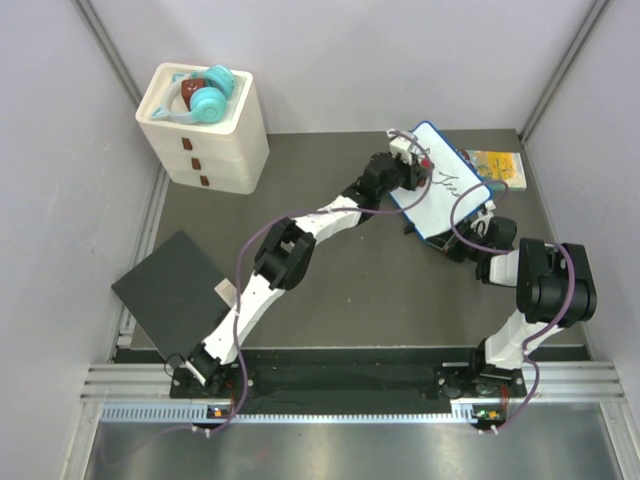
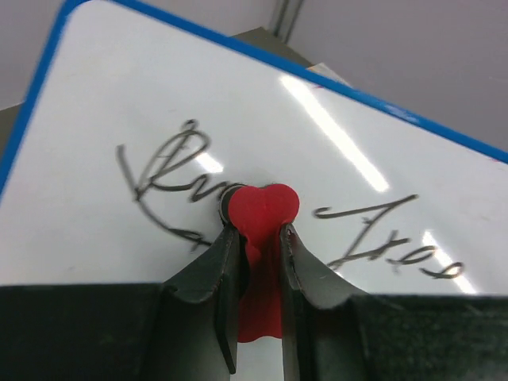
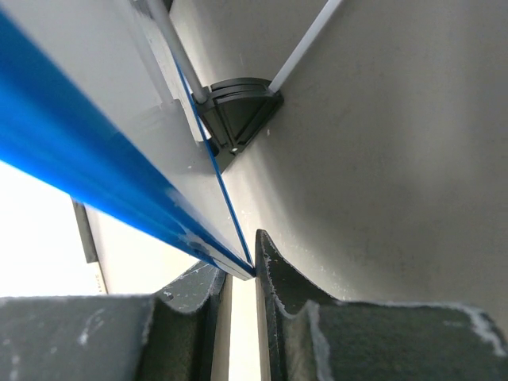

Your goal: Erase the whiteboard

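Note:
The whiteboard (image 1: 447,188), white with a thin blue rim, is held tilted above the table at the back right. It bears black handwriting (image 2: 163,171). My left gripper (image 1: 414,162) is shut on a red heart-shaped eraser (image 2: 263,209), whose tip is pressed against the writing in the middle of the board (image 2: 159,95). My right gripper (image 1: 457,244) is shut on the board's lower edge. In the right wrist view the blue rim (image 3: 103,176) runs down between the fingertips (image 3: 274,266), with a black foot (image 3: 238,111) on the board's back.
A white drawer box (image 1: 205,140) with teal headphones (image 1: 207,98) on top stands at the back left. A flat black square panel (image 1: 170,290) lies at the left. A small colourful book (image 1: 496,165) lies behind the board, near the right wall.

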Robot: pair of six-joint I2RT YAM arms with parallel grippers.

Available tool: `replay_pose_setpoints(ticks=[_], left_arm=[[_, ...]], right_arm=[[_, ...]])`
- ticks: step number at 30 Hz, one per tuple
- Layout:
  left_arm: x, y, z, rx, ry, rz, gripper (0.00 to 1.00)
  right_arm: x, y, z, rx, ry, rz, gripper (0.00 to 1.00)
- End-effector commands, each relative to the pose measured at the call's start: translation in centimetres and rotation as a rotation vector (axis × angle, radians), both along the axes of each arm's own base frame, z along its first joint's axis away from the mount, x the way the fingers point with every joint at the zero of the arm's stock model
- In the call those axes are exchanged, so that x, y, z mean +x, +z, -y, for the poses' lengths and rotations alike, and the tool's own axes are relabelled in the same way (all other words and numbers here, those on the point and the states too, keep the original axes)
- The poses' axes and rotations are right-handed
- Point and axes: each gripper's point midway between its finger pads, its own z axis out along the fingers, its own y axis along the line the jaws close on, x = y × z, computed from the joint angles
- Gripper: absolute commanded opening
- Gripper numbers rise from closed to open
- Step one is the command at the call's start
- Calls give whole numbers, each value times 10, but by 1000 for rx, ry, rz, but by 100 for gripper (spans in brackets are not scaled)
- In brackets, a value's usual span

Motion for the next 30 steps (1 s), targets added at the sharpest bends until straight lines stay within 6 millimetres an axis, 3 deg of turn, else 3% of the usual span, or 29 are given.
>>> replay_pose_setpoints(ticks=[1,7,10,12,18,21,27,30], left_arm=[[-65,55,60,17,-171,167,0],[-120,47,94,160,-381,280,0],[-131,52,104,135,-388,306,0],[-127,57,106,120,-350,324,0],[-65,69,74,112,-18,384,0],[-40,68,57,99,61,386,0],[20,44,5,18,169,227,0],[38,40,-15,4,199,212,0]], right_arm=[[-12,-13,-12,13,66,-67,0],[-12,-13,-12,12,67,-65,0],[-12,-12,-12,13,69,-62,0],[-13,-12,-12,15,71,-63,0],[-13,-12,-13,15,74,-60,0],[-13,-12,-13,16,75,-60,0],[-13,-11,-13,19,77,-58,0],[-13,-11,-14,21,81,-56,0]])
